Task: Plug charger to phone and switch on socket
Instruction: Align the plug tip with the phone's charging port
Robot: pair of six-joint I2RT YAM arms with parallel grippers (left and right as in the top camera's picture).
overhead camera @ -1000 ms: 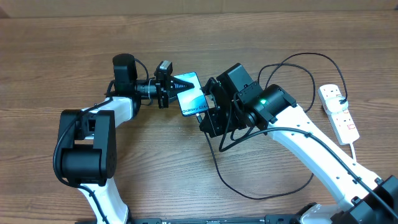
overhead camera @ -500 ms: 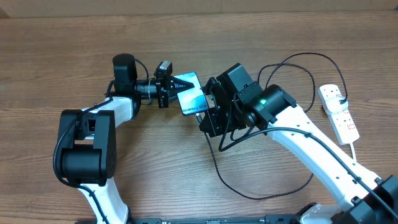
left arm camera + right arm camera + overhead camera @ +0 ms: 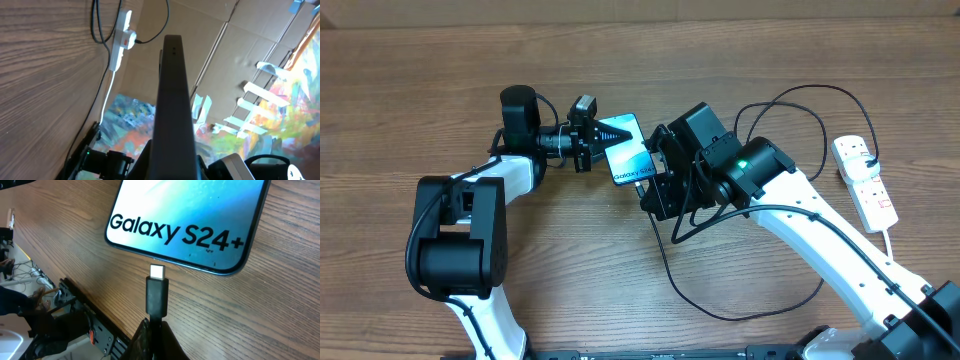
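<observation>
The left gripper (image 3: 590, 142) clamps the Galaxy S24+ phone (image 3: 630, 155); the right gripper (image 3: 152, 339) pinches the charger (image 3: 157, 295), its connector tip just short of the phone's edge.

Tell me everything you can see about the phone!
The phone is slim and rectangular, with rounded corners, a dark edge and a glossy, bright blue-cyan screen reading "Galaxy S24+". It faces up, slantwise over the wooden table, between the two arms. The left gripper is shut on its top end. At its bottom edge the charger points its silver tip at it, just short, not plugged in. The phone is held up off the table.
</observation>
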